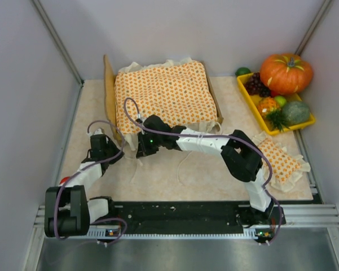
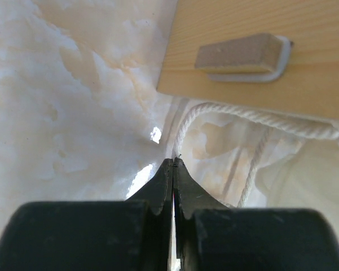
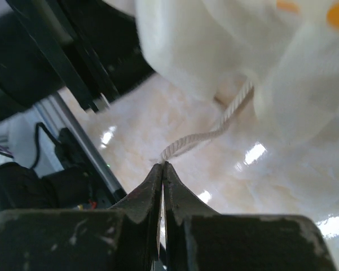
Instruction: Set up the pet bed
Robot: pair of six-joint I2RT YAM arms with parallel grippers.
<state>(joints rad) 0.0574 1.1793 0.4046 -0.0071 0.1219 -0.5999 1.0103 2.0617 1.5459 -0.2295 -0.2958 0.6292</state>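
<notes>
The pet bed (image 1: 214, 93) stands at the back middle, its plywood headboard (image 1: 109, 93) on the left, and the orange-dotted bedspread (image 1: 164, 93) covers it. My left gripper (image 1: 120, 151) is at the bed's near left corner. In the left wrist view it (image 2: 174, 161) is shut, with a white cord (image 2: 254, 116) running up from its tips below the wooden edge (image 2: 242, 22). My right gripper (image 1: 140, 150) is close beside it. In the right wrist view it (image 3: 163, 164) is shut on the end of a white cord (image 3: 214, 131) that hangs from the white ruffle (image 3: 214, 51).
The orange-dotted pillow (image 1: 279, 161) lies at the right, near my right arm. A yellow tray (image 1: 254, 104) of fruit and a pumpkin (image 1: 286, 72) stand at the back right. Loose cord loops (image 1: 183, 166) lie on the table in front of the bed.
</notes>
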